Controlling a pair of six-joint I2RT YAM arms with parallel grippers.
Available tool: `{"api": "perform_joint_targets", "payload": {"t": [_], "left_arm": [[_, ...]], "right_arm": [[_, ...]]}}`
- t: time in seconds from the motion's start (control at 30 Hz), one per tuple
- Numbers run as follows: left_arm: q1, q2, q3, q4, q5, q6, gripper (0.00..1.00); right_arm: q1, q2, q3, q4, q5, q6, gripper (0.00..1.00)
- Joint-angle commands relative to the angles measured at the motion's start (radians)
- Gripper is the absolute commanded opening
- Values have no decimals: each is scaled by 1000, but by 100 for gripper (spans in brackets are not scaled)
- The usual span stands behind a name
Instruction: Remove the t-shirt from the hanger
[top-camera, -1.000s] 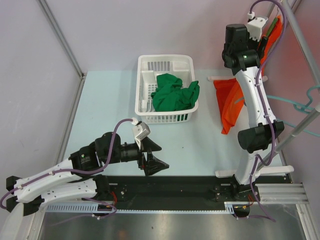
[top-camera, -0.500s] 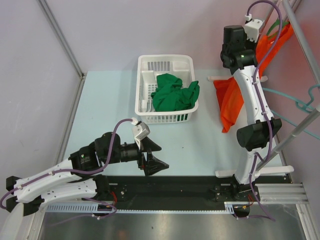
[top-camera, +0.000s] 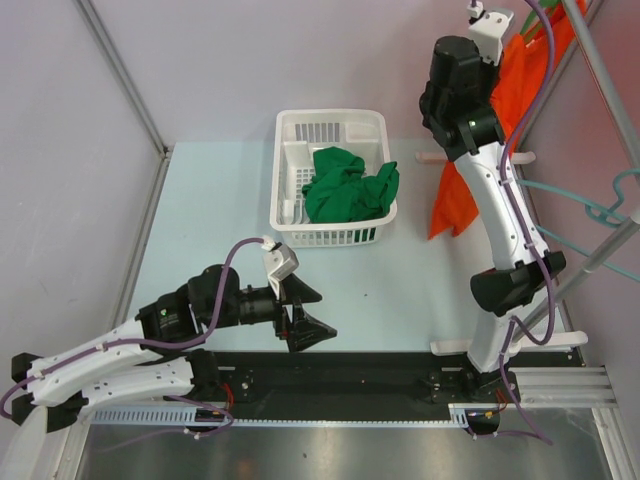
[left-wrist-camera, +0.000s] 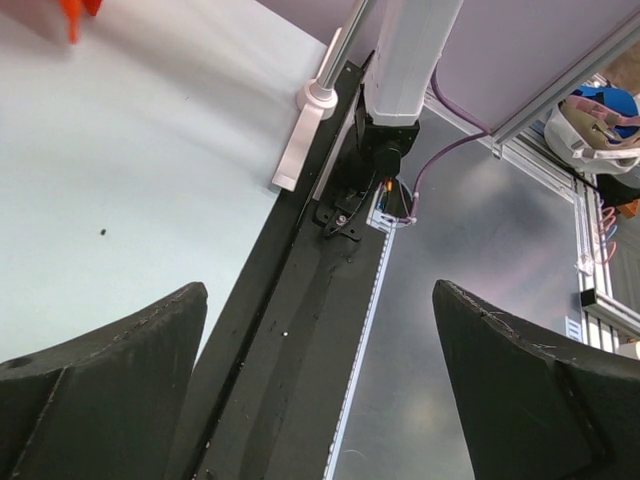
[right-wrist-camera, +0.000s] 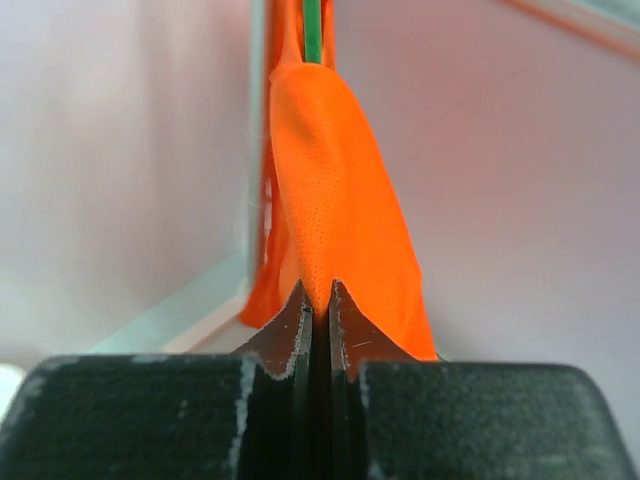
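Right hand (right-wrist-camera: 320, 292) tight, left hand (left-wrist-camera: 318, 300) wide.

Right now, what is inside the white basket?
A crumpled green cloth fills the right part of the basket; the left part shows only bare white plastic. Whatever lies beneath the cloth is covered.

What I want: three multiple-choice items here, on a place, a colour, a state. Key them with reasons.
1. The crumpled green cloth lies: A in the white plastic basket; B in a drawer; C on a shelf.
2. The mesh t-shirt in the right gripper is: A blue; B orange; C white.
3. The black left gripper is: A open, empty; B shut on a sock; C shut on a cup.
1A, basket walls surround it; 2B, orange fabric between shut jaws; 3A, jaws wide apart.
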Motion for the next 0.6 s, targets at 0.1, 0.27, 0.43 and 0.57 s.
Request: {"api": "perform_joint_targets", "payload": {"t": [0.1,0.27,0.43,0.57], "left_arm": [[-1,-38,20,20,-41,-25,100],[-1,-79,18,5,-125,-44,100],[-1,-131,20,-18,-271,-77,100],[-1,-193,14,-32,-409,-132,100]], "right_arm": [[194,-188,-168,173,108,-66,0],[349,-340,-399,135,125,37,0],[489,-424,-511,-221,18,386,0],[584,-571,-684,-242,-171,419,0]]}}
